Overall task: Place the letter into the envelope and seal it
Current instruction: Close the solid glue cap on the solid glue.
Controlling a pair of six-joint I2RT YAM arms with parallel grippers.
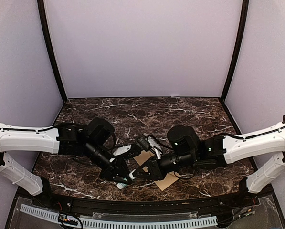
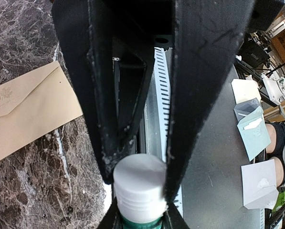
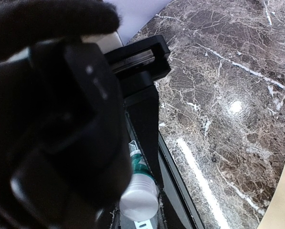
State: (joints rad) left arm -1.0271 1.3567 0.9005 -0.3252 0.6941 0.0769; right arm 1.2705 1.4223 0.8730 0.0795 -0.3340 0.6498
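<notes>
Both grippers meet low over the table's front edge around a glue stick with a white cap (image 2: 140, 183) and a green body (image 3: 141, 168). My left gripper (image 2: 138, 177) is shut on the green body; it also shows in the top view (image 1: 124, 178). My right gripper (image 1: 136, 174) grips the white cap, and its fingers (image 2: 176, 220) flank the stick. The kraft-brown envelope (image 2: 30, 112) lies flat on the marble beside them, emblem and pointed flap side up, partly under the arms in the top view (image 1: 168, 181). The letter is not in view.
The dark marble table (image 1: 147, 112) has a black front rail and a white slotted strip (image 1: 132, 222) right under the grippers. Purple walls close in the back and sides. Pale envelopes and papers (image 2: 254, 136) lie on a grey surface beyond the table edge.
</notes>
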